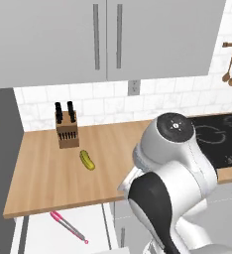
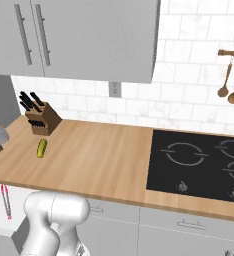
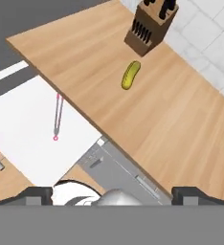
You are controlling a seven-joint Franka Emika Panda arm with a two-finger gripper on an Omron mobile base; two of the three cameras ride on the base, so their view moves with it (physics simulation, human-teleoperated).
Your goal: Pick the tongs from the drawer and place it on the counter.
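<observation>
Hand [image 3: 112, 194] wide open, empty

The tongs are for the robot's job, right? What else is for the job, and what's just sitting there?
For the job:
tongs
drawer, open, tongs lying inside
counter, where they go

Just sitting there:
pickle
knife block
cooktop
hanging spoons
</observation>
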